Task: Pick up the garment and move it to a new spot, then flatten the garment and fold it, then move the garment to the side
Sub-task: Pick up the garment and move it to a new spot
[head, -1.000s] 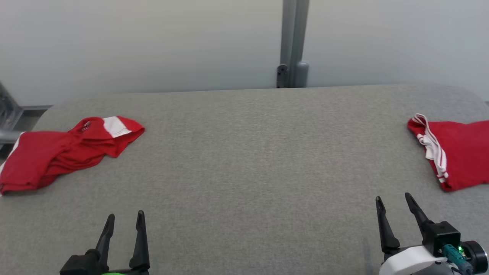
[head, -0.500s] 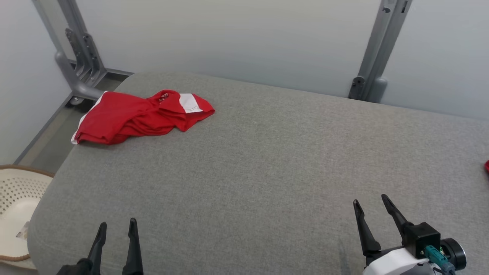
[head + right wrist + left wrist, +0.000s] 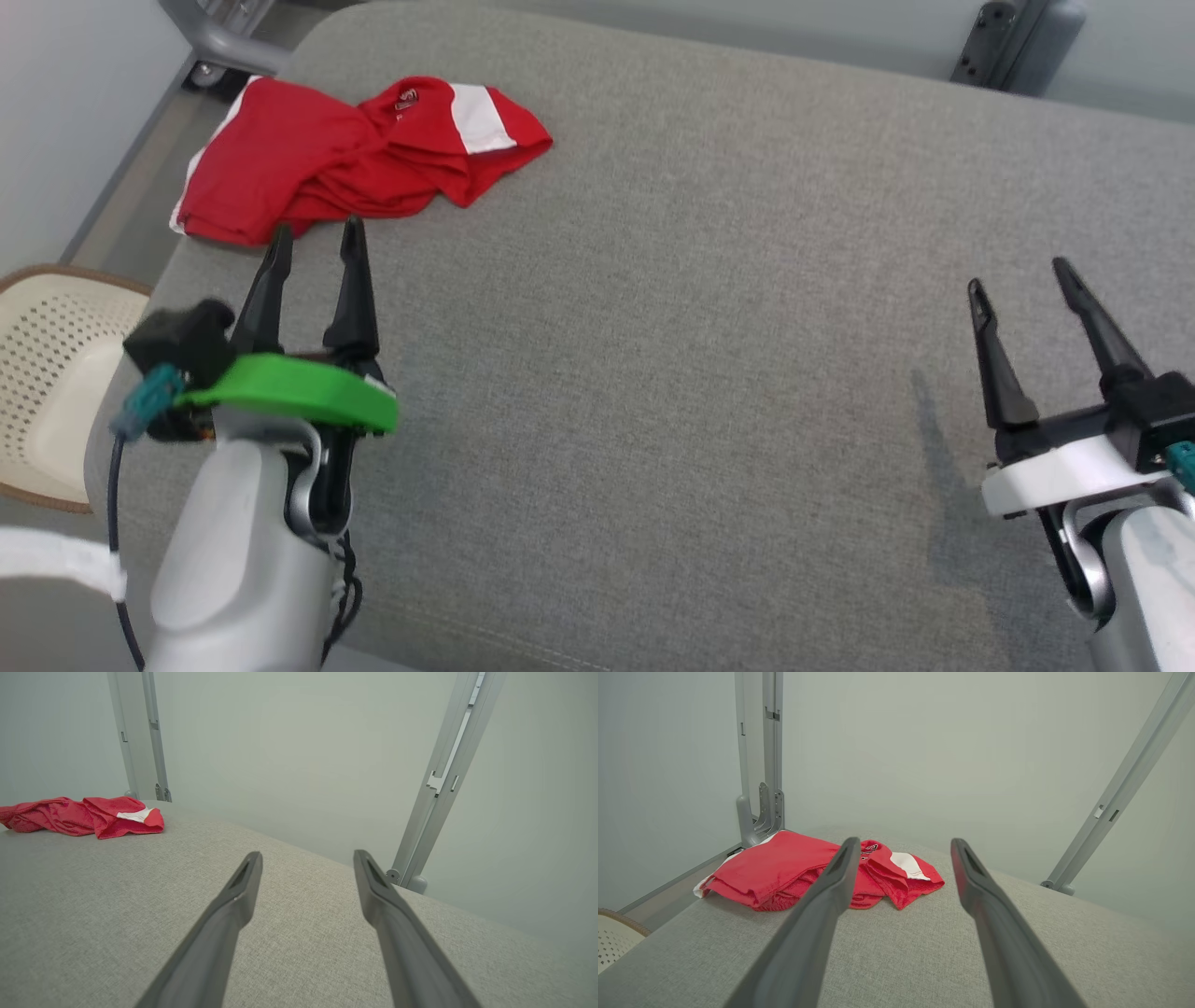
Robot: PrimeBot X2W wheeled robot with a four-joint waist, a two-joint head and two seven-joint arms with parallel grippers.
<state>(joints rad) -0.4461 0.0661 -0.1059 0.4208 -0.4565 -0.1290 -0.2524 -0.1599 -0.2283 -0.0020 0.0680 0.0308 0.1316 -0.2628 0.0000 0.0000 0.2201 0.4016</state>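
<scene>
A crumpled red garment (image 3: 336,163) with white panels lies at the far left corner of the grey padded table (image 3: 709,373). My left gripper (image 3: 316,238) hovers open just short of the garment's near edge, fingers pointing at it, nothing between them. In the left wrist view the garment (image 3: 794,875) sits ahead, between and left of the open left gripper (image 3: 903,844). My right gripper (image 3: 1018,275) is open over the table's right part, far from the cloth. The right wrist view shows the garment (image 3: 84,816) far left and the right gripper (image 3: 306,855) empty.
A perforated cream basket (image 3: 47,373) stands on the floor beside the table's left edge. Grey metal posts (image 3: 1018,37) rise behind the table against the pale wall. The table's left edge and rounded corner lie close to the garment.
The head camera has turned left and tilted down, so the second red cloth at the right has left the picture. My left arm has reached forward toward the garment; the right gripper has also moved over the table.
</scene>
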